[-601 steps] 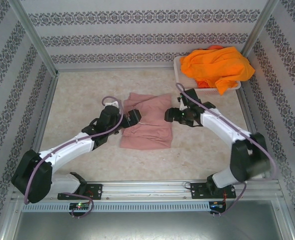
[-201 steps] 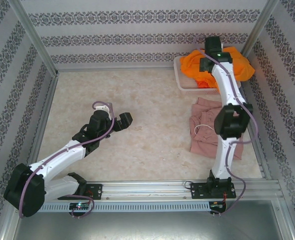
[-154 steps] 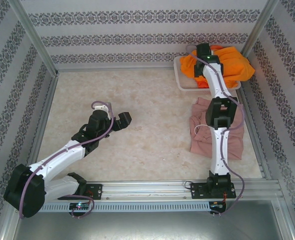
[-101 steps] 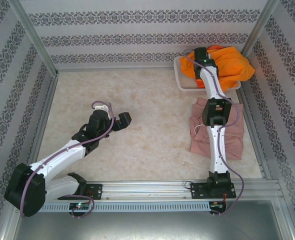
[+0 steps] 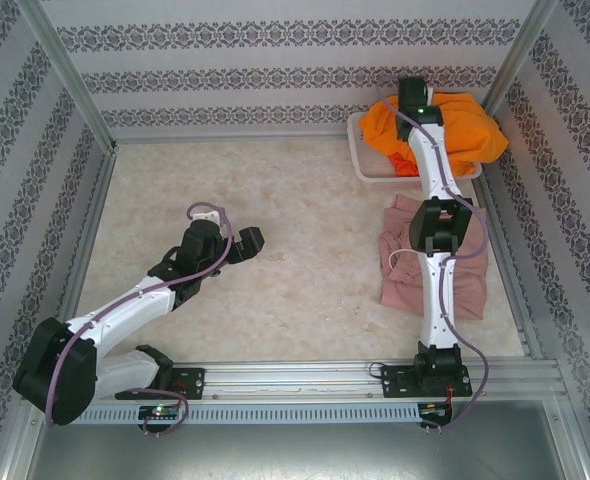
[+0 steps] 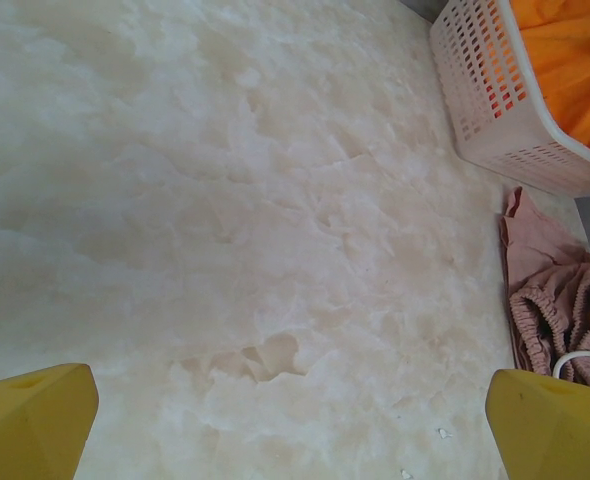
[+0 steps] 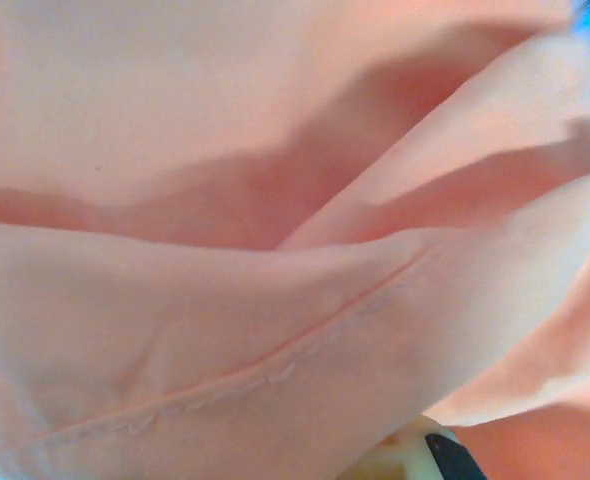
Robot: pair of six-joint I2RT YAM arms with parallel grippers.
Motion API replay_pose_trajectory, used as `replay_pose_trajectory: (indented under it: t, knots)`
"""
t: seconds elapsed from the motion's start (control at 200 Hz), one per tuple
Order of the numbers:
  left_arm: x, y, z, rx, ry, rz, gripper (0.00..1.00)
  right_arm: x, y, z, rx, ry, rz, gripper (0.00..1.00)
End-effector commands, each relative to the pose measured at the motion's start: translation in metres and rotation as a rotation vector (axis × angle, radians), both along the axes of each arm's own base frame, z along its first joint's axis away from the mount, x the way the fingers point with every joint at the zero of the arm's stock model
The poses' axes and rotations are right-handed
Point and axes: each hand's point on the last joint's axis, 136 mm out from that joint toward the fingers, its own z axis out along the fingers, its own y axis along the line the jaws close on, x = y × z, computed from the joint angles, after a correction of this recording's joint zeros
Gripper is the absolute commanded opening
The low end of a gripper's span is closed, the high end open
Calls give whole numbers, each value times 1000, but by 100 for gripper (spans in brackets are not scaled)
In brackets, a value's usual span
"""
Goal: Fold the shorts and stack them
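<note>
Bright orange shorts [image 5: 467, 124] are heaped in the white mesh basket [image 5: 367, 168] at the back right. My right gripper [image 5: 412, 108] reaches down into the heap, and orange cloth [image 7: 225, 350] lies pressed right across its wrist view, hiding the jaws; it is shut on that cloth. The dusty pink shorts [image 5: 467, 272] lie folded on the table at the right, partly under the right arm, with a white drawstring showing. My left gripper [image 5: 251, 240] hovers open over bare table at centre left, its yellow fingertips [image 6: 35, 420] wide apart with nothing between them.
The basket [image 6: 485, 110] and the pink shorts [image 6: 560, 310] show at the right edge of the left wrist view. Metal frame posts and patterned walls enclose the marble-look table [image 5: 305, 260] on three sides.
The pink shorts went from the table's middle to the right side. My right arm swung up to the basket and its gripper closed in the orange heap. The left arm drew back slightly.
</note>
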Motion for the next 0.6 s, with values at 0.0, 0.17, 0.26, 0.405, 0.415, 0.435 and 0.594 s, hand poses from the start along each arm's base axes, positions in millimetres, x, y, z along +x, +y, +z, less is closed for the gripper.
replay_pose_trajectory:
  t: [0.0, 0.17, 0.26, 0.405, 0.415, 0.435, 0.594]
  knots:
    - [1, 7, 12, -5, -36, 17, 100, -19, 17, 119, 70, -259, 20, 0]
    - [-3, 9, 14, -15, -44, 20, 100, -46, 38, 176, 122, -358, 63, 0]
    - [-4, 9, 14, -17, -44, 21, 100, -63, 56, 210, 162, -424, 106, 0]
    - [-5, 12, 16, -14, -56, 27, 100, -98, 108, 264, 254, -516, 265, 0]
    - [-5, 12, 17, -15, -58, 27, 100, -101, 112, 267, 257, -519, 279, 0]
    - [-4, 12, 18, -14, -62, 28, 100, -107, 121, 274, 267, -529, 309, 0]
    - [-4, 20, 34, 0, -119, 52, 100, -160, 207, 305, 388, -556, 594, 0]
